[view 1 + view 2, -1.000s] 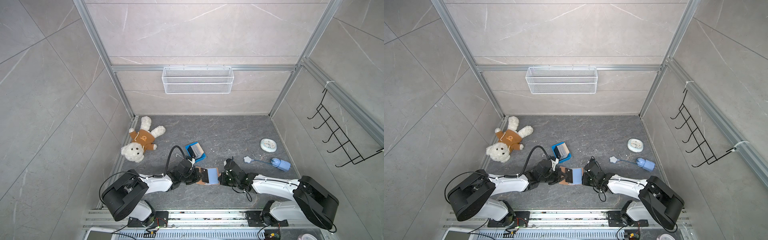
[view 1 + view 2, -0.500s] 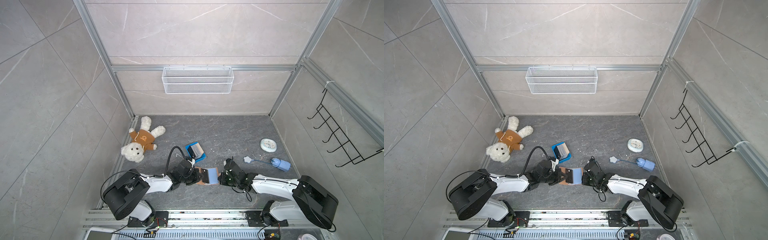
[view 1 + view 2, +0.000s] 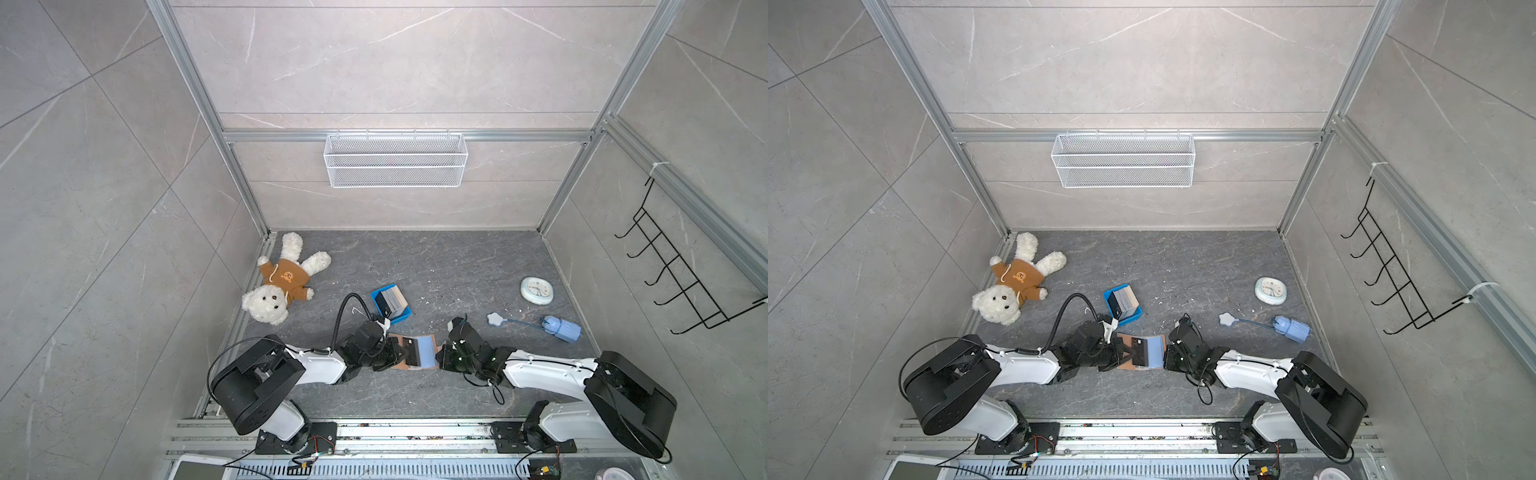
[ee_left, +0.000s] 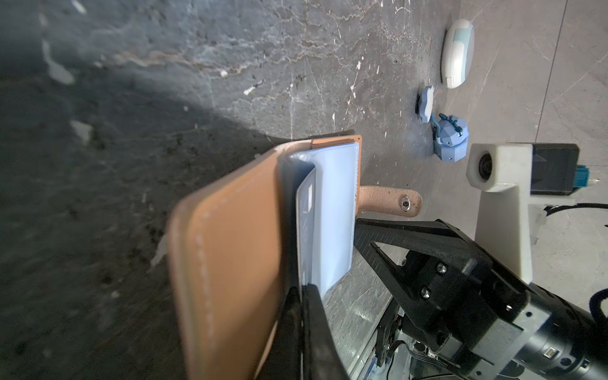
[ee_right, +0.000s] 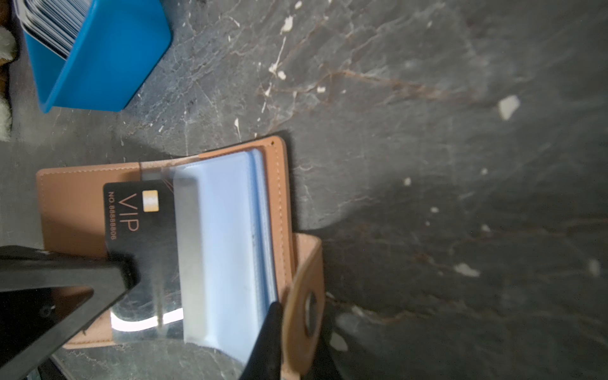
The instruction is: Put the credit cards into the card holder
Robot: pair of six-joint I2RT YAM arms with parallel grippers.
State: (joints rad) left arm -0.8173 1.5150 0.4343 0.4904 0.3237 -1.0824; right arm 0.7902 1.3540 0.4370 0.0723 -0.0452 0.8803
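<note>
Over the card holder's open cover, the left gripper grips one black credit card, long axis parallel to the spine, leading edge apparently inside a sleeve, pointing toward the right gripper pinched on the strap-side edge.

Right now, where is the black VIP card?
The black card sits front-centre in a top view, partly inside the open card holder, pinched by the left gripper.

Over at centre-left in both top views, a white teddy bear in a brown hoodie sprawls on its back. Blue tray sits mid-frame, set at an angle. On the right lies a pale round clock. Just below it, a blue gadget trails a cord to a star-shaped piece. White wire basket hangs upper centre.
</note>
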